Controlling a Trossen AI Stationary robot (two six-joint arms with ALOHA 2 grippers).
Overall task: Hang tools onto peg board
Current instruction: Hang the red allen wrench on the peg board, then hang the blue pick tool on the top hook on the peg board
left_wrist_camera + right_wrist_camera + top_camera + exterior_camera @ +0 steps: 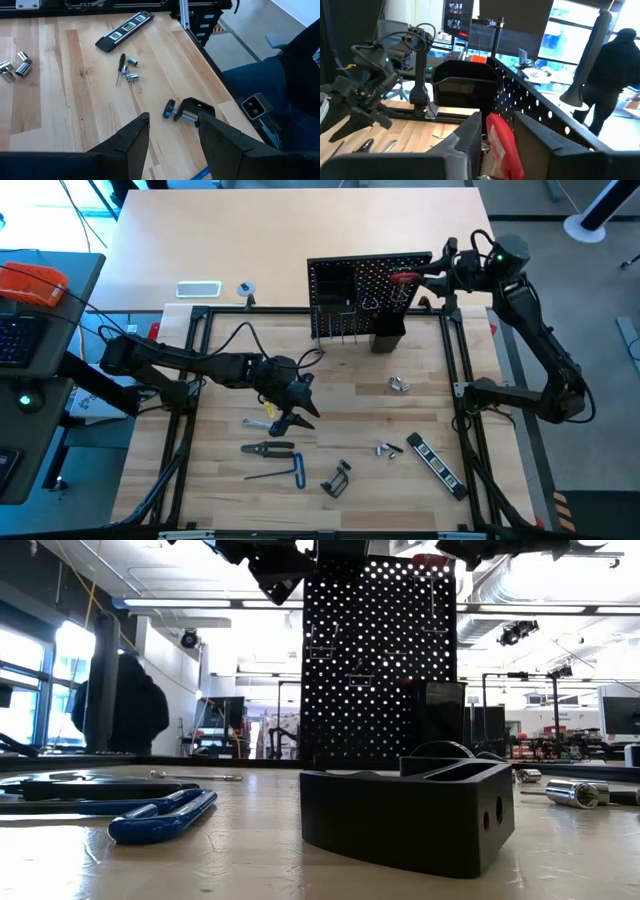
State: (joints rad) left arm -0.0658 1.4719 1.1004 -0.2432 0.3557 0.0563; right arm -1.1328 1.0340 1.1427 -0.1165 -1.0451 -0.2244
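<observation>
High view: my right gripper [412, 279] was at the peg board [345, 290].
Its fingers sat loosely around a red T-handled hex key; my left gripper [292, 412] was empty and open.

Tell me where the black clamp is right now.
In the high view the black clamp lies on the table's near edge, between the blue-handled hex key and the black striped bar; the open left gripper hovers just behind it.

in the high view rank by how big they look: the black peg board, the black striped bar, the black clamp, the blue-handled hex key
1. Upright black perforated peg board, clearly the largest.
2. Long black striped bar.
3. Blue-handled L-shaped hex key, close to the bar in length but much thinner.
4. Small black C-shaped clamp, the smallest.
</observation>
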